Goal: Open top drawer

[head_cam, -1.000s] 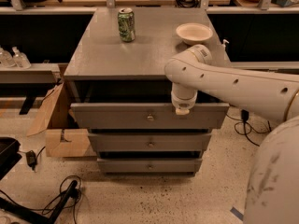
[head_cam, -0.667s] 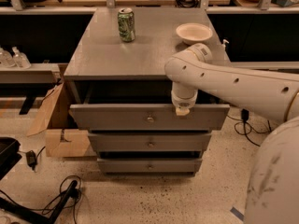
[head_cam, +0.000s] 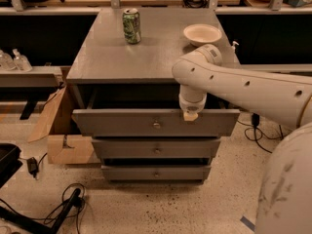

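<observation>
Speckled pale floor [head_cam: 161, 208], with black cables [head_cam: 63, 204] trailing at lower left. A cardboard box [head_cam: 61, 133] stands open against the left side of the grey table [head_cam: 122, 57]. Behind it are dark workbenches, and two clear bottles [head_cam: 12, 61] sit on a low shelf at far left.

On the table top, a green can [head_cam: 131, 27] stands upright near the back, left of centre. A white bowl [head_cam: 202, 33] sits right of it, well apart from the can.

Three drawer fronts run below the top. The top drawer [head_cam: 122, 123] stands part-way open. Its front is forward of the two beneath, and a dark gap shows between it and the table's edge. Its brass knob [head_cam: 156, 125] is at centre, untouched. The middle drawer [head_cam: 157, 147] and the bottom drawer [head_cam: 156, 172] lie further back.

My arm [head_cam: 243, 89] reaches in from the right, white with a row of small holes, and bends down at the wrist. My gripper [head_cam: 190, 115] points straight down at the top edge of the top drawer's front, right of the knob. A tan tip meets that edge. I cannot tell whether the gripper is apart or clamped on the panel. My base [head_cam: 287, 189] fills the lower right corner.
</observation>
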You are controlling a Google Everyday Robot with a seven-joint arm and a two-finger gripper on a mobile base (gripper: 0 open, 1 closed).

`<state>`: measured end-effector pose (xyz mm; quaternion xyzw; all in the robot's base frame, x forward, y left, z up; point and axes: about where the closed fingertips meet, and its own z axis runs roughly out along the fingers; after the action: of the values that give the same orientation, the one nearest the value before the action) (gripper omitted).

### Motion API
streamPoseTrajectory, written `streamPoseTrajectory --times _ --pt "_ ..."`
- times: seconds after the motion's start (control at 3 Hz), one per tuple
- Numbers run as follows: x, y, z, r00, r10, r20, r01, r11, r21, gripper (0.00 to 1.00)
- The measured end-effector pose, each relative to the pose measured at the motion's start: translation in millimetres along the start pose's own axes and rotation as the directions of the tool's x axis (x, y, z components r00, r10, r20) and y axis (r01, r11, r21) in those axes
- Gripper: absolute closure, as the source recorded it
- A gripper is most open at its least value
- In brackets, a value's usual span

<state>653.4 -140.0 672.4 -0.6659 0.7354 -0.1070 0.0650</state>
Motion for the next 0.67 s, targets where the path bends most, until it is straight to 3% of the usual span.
streamPoseTrajectory --times 0.67 --pt "1.6 10.7 -6.8 1.000 0.004 -0.009 -0.004 1.0000 -0.006 1.00"
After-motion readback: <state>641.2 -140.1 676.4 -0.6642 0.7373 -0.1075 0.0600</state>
